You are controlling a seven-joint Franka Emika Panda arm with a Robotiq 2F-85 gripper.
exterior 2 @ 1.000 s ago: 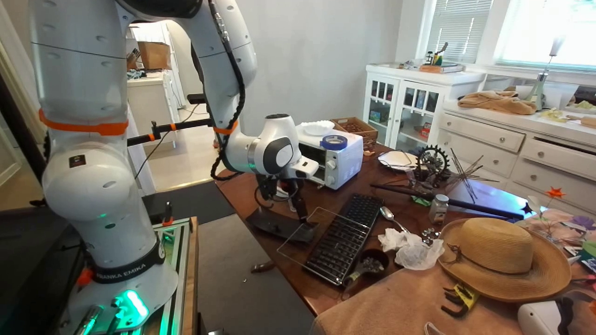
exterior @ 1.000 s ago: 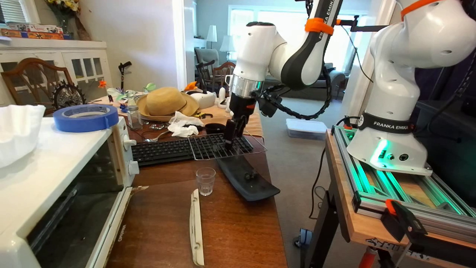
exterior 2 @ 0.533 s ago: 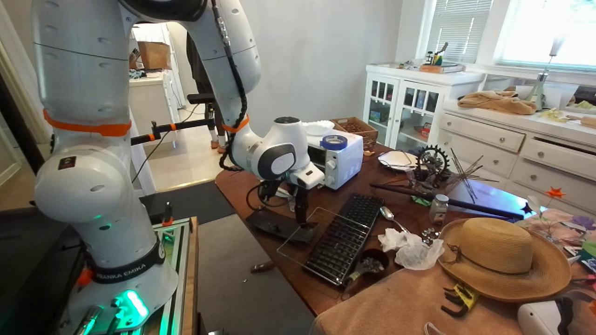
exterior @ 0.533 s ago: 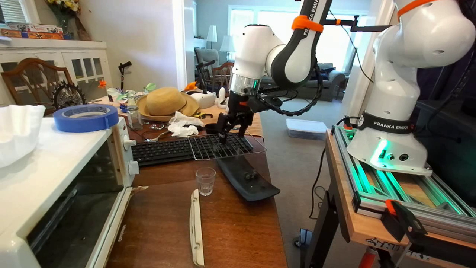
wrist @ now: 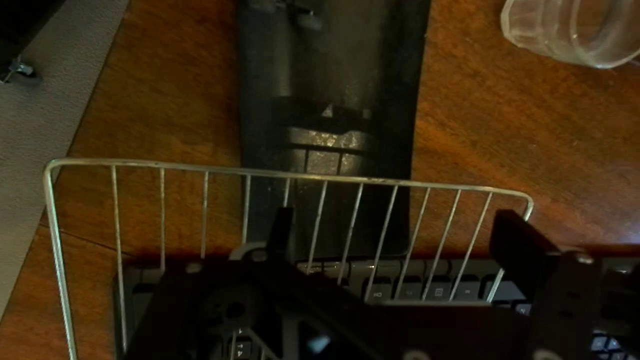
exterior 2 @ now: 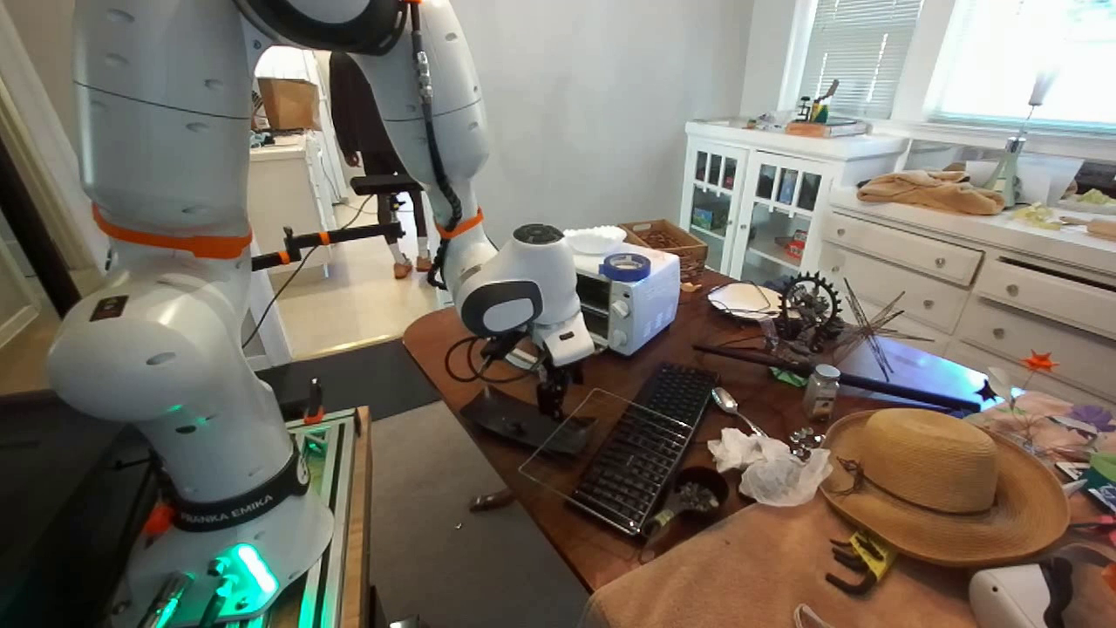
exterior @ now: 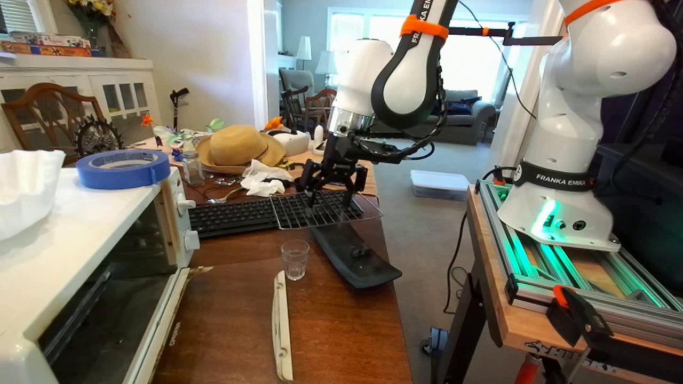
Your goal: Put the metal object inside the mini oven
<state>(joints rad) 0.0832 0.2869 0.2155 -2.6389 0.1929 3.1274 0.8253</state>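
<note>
Take sides as in an exterior view. Note table (exterior: 341,330), with mini oven (exterior: 85,240) at near left, dark front facing right, door apparently lowered. Find keyboard (exterior: 235,218) farther off, and wire rack (wrist: 310,176) across its right part. Locate dark curved tray at right, lying lengthwise on table, far end beneath rack. See gripper (wrist: 394,219) above that overlap, jaws parted wide, grasping nothing; cannot tell whether touching wires. Log pale strip (exterior: 281,325) at near left of tray, drinking glass (exterior: 295,260) between the two, small dark clump (exterior: 360,249) on tray.

Expect dragging or tipping of tray along with rack, caused by the overlap. Foresee snagging of gripper between wires on descent. Risk knocking over glass on a low leftward carry toward oven, and shedding clump on tilt.

Watch right table edge: judge near corner of tray at or past it, overhang unconfirmed; same for right corner of rack. Find room upward, and at the near side between pale strip and right edge; less leftward, past glass.
</note>
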